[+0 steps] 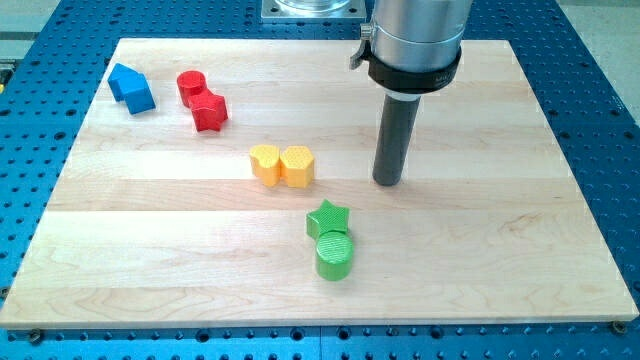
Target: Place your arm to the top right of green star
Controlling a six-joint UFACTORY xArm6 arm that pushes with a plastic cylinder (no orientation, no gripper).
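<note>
So the biggest thing in my feed is the wooden surface, a pale plank board sitting on a blue perforated bench. Next up is my arm: a fat silver cylinder coming down from the view's top, narrowing into the dark rod. No fingers on this rig at all, so there's nothing that opens, closes or holds anything, just the bare rod. My tip is down on the board, a bit right of centre, touching none of the blocks.

Now the blocks. The green cylinder stands near the bottom middle, and the green star sits at its 12 o'clock, pressed right up against it. From the star, my tip is at roughly 2 o'clock, near it but with a clear gap of bare wood between.

At about 10 o'clock from the star there's a yellow pair touching side by side: a yellow heart-ish block on the left and a yellow hexagon-looking block on the right. My tip is at their 3 o'clock, apart from them.

Way out at 10 o'clock, near the top left corner, are a blue triangle and a blue cube touching, and at their 3 o'clock is a red cylinder with a red star-like block touching it at 5 o'clock.
</note>
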